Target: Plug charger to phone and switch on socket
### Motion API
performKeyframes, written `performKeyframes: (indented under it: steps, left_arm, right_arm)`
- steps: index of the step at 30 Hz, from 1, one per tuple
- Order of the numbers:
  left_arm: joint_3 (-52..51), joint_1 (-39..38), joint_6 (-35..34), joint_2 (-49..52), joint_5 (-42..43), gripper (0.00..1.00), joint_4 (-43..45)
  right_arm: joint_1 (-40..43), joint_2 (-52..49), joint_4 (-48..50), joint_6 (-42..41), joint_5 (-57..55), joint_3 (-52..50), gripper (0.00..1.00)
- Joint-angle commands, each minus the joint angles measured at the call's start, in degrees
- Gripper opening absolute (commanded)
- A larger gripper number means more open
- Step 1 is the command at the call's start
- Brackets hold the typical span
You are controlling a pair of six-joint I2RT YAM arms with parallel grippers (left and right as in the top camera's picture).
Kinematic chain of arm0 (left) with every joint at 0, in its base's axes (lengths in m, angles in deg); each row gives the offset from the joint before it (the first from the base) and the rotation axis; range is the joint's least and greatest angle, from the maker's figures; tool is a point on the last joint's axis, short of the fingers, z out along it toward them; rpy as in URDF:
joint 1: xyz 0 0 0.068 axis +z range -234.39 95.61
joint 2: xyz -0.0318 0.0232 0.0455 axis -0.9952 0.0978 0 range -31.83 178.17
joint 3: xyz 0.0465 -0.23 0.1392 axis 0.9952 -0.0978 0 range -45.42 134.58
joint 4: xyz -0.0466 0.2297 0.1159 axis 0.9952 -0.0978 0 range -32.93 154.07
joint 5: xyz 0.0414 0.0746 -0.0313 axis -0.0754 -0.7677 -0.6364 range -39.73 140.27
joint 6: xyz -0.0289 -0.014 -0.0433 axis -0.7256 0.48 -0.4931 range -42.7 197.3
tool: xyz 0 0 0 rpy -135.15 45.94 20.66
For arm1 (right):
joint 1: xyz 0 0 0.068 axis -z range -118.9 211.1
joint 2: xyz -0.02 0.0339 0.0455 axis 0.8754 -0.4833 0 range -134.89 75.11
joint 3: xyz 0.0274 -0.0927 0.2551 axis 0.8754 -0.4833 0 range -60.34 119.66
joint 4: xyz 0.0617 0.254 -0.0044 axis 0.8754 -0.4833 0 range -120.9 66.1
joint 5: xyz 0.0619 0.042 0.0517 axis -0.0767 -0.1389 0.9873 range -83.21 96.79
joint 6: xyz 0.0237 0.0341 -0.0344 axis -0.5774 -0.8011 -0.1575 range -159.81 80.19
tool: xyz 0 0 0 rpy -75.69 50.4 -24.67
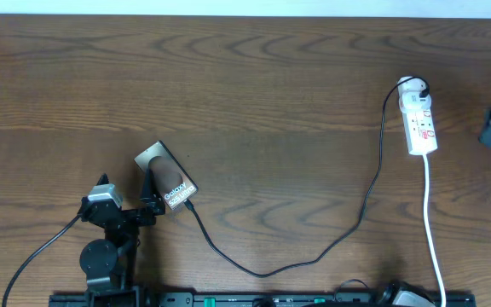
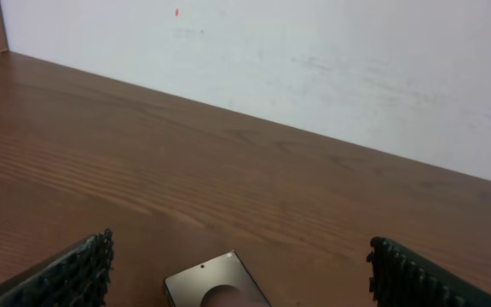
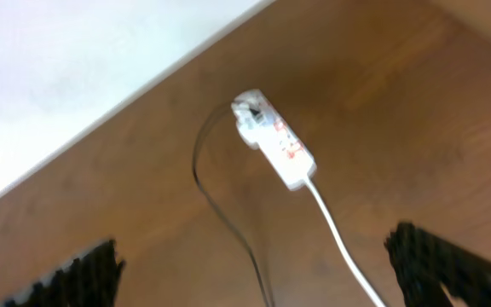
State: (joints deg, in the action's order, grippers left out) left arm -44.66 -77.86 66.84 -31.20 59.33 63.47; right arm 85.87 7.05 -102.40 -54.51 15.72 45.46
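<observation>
Left fingers (image 2: 73, 275) gape empty, flanking the phone (image 1: 167, 181) on the left side of your bench (image 1: 271, 102). Right fingers (image 3: 440, 260), equally wide and empty, face the socket (image 3: 278, 143) near the right edge. The charger (image 1: 262, 274) trails across open bench between.

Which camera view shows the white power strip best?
The overhead view: the power strip lies whole and sharp there, with its red marks visible. The right wrist view shows it larger but blurred. The left wrist view does not show it.
</observation>
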Motion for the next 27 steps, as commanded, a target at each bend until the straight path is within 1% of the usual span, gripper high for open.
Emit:
performKeyframes:
  steps: [1,4,9,11,12,13,16,20,23,27]
  left_arm:
    - [-0.5,-0.2,0.3,-0.3,0.7,0.94,-2.6]
    - [-0.5,-0.2,0.3,-0.3,0.7,0.94,-2.6]
    - [-0.5,-0.2,0.3,-0.3,0.7,0.94,-2.6]
    - [-0.5,-0.2,0.3,-0.3,0.7,0.94,-2.6]
    - [-0.5,-0.2,0.3,-0.3,0.7,0.94,-2.6]
    - [-0.5,-0.2,0.3,-0.3,0.7,0.94,-2.6]
    - [-0.5,-0.2,0.3,-0.3,0.7,0.94,-2.6]
    - [-0.5,-0.2,0.3,-0.3,0.7,0.94,-2.6]
    - [-0.5,-0.2,0.3,-0.3,0.7,0.94,-2.6]
    - [-0.5,-0.2,0.3,-0.3,0.7,0.94,-2.6]
  right_arm:
    - [-3.1,2.6,6.8,-1.1,0.1,-9.1,0.99]
    - [-6.2,8.5,19.1,-1.2,2.2,-22.1,0.99]
    - [-11.8,20.0,44.1,-1.1,3.7,-47.1,0.99]
    - [-14.2,25.5,56.5,-1.1,3.6,-59.3,0.99]
    - [-15.3,29.0,64.6,-1.1,3.6,-66.9,0.99]
    - [-15.6,30.1,67.2,-1.1,3.6,-69.4,0.99]
    - [-17.0,36.3,81.1,-1.1,3.6,-82.0,0.99]
    - [-18.6,43.4,97.5,-1.1,2.9,-96.3,0.99]
    - [-19.9,49.3,105.2,-1.1,0.6,-105.1,0.99]
    - [-22.4,56.3,95.5,-0.2,-5.1,-105.5,0.99]
